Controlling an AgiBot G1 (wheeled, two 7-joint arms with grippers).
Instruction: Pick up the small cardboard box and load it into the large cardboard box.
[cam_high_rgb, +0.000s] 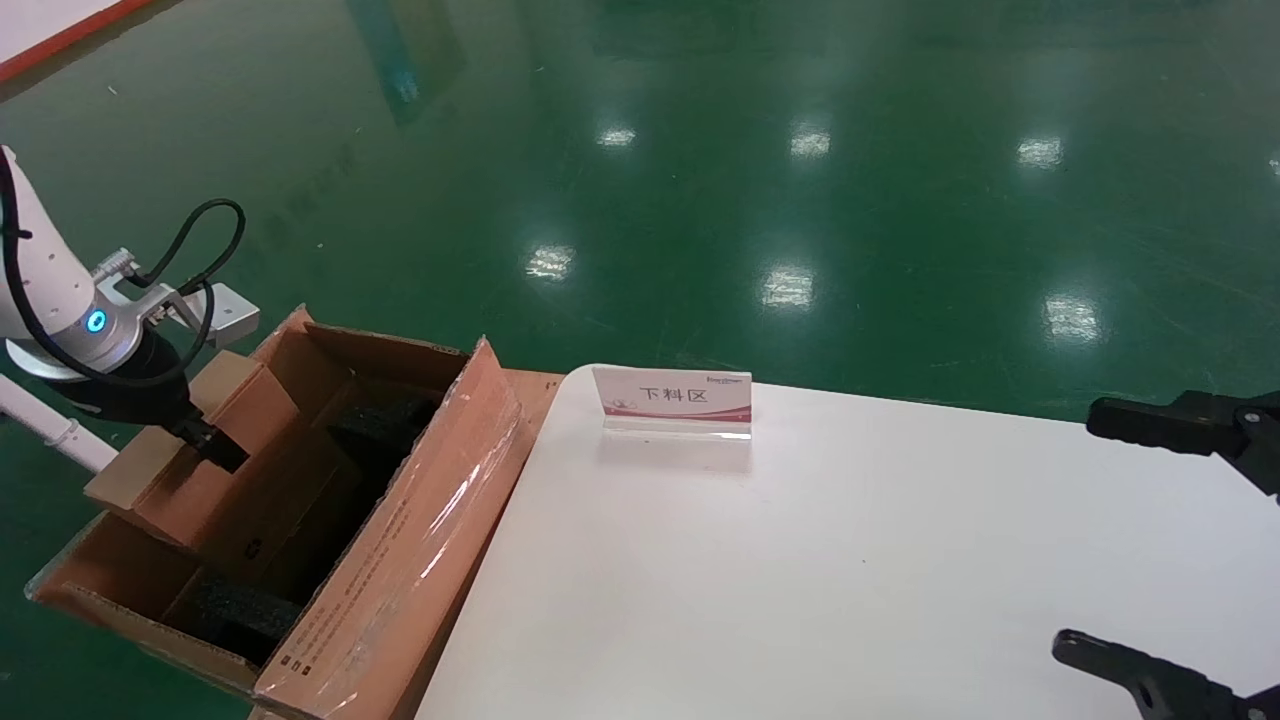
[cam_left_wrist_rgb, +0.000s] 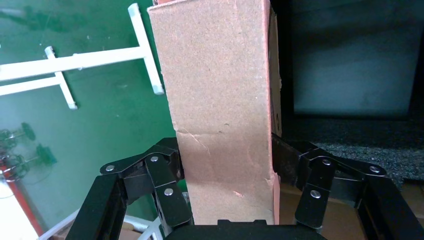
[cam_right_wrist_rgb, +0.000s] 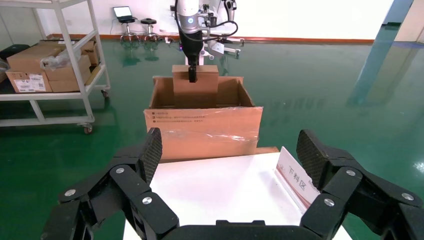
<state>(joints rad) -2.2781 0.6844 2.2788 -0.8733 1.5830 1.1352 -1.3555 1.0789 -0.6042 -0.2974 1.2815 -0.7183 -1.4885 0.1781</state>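
At the left of the scene, over the open carton:
Left jaws: the left gripper (cam_high_rgb: 215, 445) (cam_left_wrist_rgb: 227, 170) was clamped on the small cardboard box (cam_high_rgb: 195, 450) (cam_left_wrist_rgb: 220, 107) (cam_right_wrist_rgb: 195, 80), one black finger (cam_left_wrist_rgb: 162, 187) pressed to each side face.
Small box position: held tilted above the far-left part of the large cardboard box (cam_high_rgb: 400, 540) (cam_right_wrist_rgb: 202, 122), its lower end down between the carton walls, its upper end above the rim.
Small box surface: plain brown, with a crease and a small tear close to the fingers in the left wrist view.
Carton interior: black foam blocks (cam_high_rgb: 235, 615) (cam_left_wrist_rgb: 360, 145) lay inside, one at the near end and one farther in.
Carton exterior: the long wall facing the worktop carried glossy clear tape and a line of small black print; flaps stood open.
Carton place: on the green floor (cam_high_rgb: 800, 150), touching the left edge of the white worktop (cam_high_rgb: 850, 560) (cam_right_wrist_rgb: 225, 190).
Worktop item: a small sign (cam_high_rgb: 675, 400) (cam_right_wrist_rgb: 295, 180) with red trim stood near the far edge.
Right jaws: the right gripper (cam_high_rgb: 1170, 545) (cam_right_wrist_rgb: 230, 155) hovered at the right edge of the worktop, fingers spread wide, holding nothing.
Background: a white shelf cart (cam_right_wrist_rgb: 55, 65) with cartons stood far off in the right wrist view.
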